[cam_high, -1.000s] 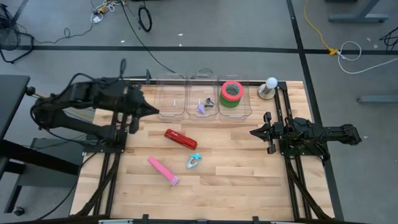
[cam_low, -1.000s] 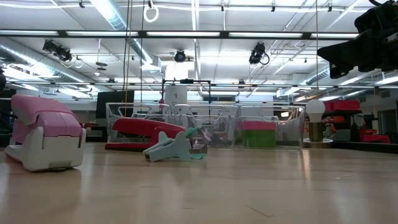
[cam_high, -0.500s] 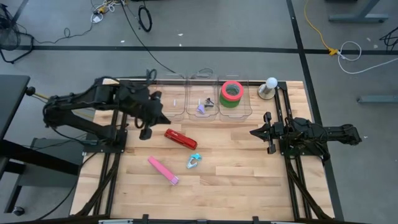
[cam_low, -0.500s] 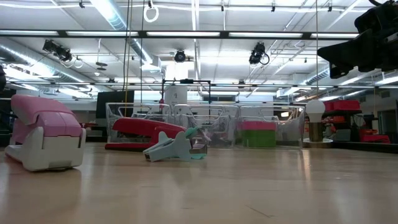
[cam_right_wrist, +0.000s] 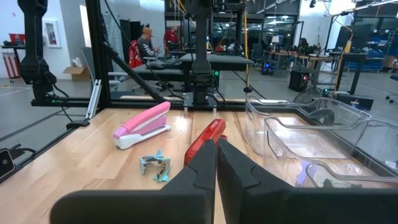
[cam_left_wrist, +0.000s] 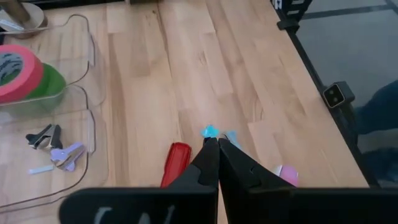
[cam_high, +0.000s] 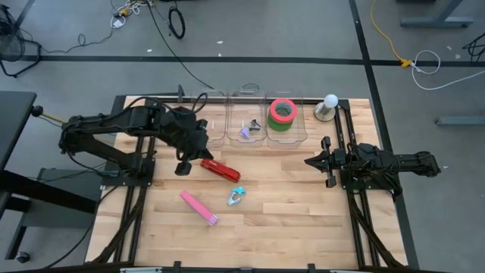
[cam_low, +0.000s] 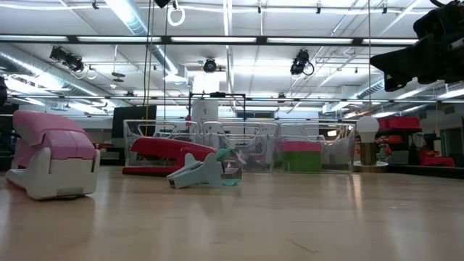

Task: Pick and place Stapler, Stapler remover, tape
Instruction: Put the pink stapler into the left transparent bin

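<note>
left pincer (cam_high: 184, 166), fingers pressed together and empty, now high above the red stapler (cam_high: 220, 169) mid-frame, moved from the upper-left bins; pickup likely next.

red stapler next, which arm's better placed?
Left. The left gripper hangs high above the red stapler, fingers closed. The right gripper waits at the table's right edge, much farther away.

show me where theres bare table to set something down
Bare wood runs between the teal stapler remover and the right gripper, and along the near edge below the pink stapler. It is crowded around the red stapler, where the left gripper hovers.
</note>
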### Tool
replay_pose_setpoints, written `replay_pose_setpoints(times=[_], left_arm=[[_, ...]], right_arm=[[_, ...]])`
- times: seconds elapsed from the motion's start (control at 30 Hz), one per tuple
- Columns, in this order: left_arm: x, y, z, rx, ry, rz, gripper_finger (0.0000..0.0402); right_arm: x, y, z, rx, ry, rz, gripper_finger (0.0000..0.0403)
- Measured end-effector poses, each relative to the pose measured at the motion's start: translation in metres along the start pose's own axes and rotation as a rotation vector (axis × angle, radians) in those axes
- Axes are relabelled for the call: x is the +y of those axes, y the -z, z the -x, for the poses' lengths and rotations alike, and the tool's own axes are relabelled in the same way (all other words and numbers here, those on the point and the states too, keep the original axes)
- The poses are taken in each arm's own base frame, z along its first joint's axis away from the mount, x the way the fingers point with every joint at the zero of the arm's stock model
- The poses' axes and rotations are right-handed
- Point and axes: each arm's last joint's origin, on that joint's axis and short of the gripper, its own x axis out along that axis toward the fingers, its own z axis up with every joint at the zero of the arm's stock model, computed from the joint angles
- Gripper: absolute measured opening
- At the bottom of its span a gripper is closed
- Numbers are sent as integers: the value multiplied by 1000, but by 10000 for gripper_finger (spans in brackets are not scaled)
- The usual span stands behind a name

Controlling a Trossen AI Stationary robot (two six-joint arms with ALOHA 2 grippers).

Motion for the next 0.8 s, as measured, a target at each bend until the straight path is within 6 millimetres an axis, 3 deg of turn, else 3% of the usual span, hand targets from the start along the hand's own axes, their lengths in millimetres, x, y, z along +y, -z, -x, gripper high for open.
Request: replay_pose_setpoints(times=[0.33,0.8], left_arm=[[-21,-3,-16,45,74,-74,3],[-77,5,-39,200,237,-210,3]], right_arm=[[0,0,0,0,0,0,18],[0,0,0,-2,0,0,18]])
